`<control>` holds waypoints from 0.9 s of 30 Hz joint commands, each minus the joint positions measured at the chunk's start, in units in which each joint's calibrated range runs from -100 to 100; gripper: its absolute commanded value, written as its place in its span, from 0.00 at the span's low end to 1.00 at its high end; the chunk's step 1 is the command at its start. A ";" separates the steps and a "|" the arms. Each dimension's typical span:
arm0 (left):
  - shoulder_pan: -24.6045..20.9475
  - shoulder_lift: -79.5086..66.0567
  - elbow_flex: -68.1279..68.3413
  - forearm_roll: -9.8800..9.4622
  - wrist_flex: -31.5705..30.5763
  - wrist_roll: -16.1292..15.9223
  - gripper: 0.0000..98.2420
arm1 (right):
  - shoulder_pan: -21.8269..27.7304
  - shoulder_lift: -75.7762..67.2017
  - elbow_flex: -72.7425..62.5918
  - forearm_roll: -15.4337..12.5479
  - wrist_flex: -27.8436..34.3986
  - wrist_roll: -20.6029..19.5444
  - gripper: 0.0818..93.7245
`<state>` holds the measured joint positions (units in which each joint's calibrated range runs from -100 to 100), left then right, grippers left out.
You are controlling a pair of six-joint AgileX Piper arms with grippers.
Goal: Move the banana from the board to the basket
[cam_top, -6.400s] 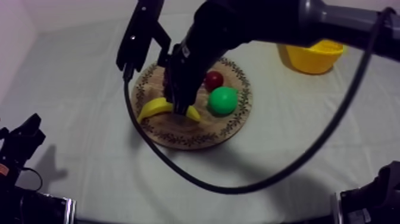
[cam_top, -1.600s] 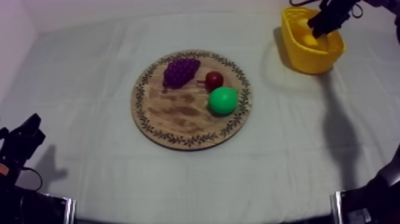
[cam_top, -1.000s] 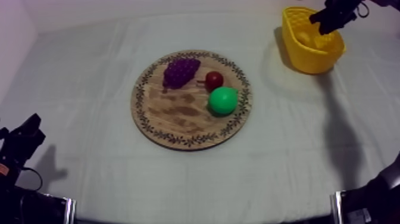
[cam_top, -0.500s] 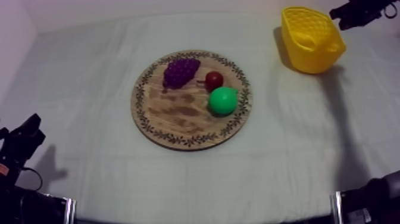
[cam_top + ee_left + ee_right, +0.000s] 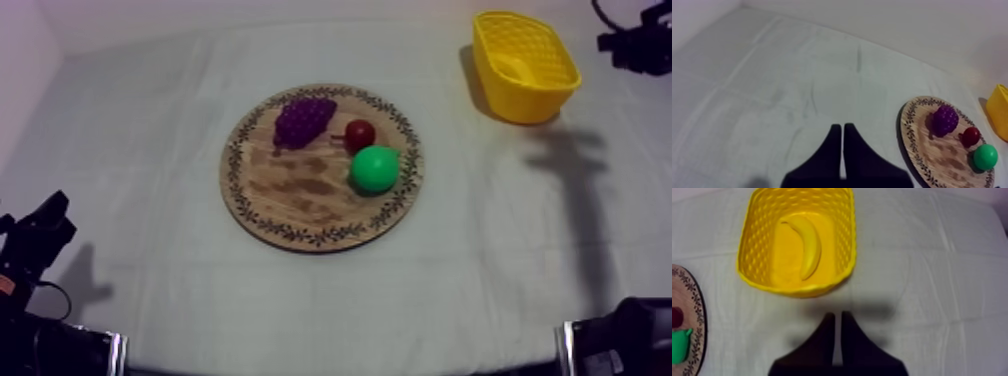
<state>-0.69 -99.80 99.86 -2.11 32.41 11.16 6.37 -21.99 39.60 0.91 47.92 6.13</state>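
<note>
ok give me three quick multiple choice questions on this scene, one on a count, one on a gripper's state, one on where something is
1. How many fruits lie on the board? A three B one C five
2. The right gripper is A open B shut on a fruit C shut on nothing
3. Where is the banana? A on the board B in the basket C in the right gripper
Answers: A, grapes, a small red fruit and a round green one sit there; C, its fingers lie together as a wedge; B, it lies on the basket's floor.
</note>
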 commanded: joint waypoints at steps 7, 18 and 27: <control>0.00 -0.03 0.03 0.03 0.00 0.00 0.00 | -2.24 -20.35 24.64 0.96 -7.44 -1.68 0.00; 0.00 -0.03 0.03 0.03 0.00 -0.01 0.00 | -2.31 -42.48 40.51 -3.62 -7.60 1.67 0.00; 0.00 -0.03 0.03 0.03 0.00 0.00 0.00 | -0.98 -57.28 47.28 -6.04 -0.40 4.18 0.00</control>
<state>-0.69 -99.80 99.86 -2.11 32.41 11.16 5.30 -75.04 85.92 -4.99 46.39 10.32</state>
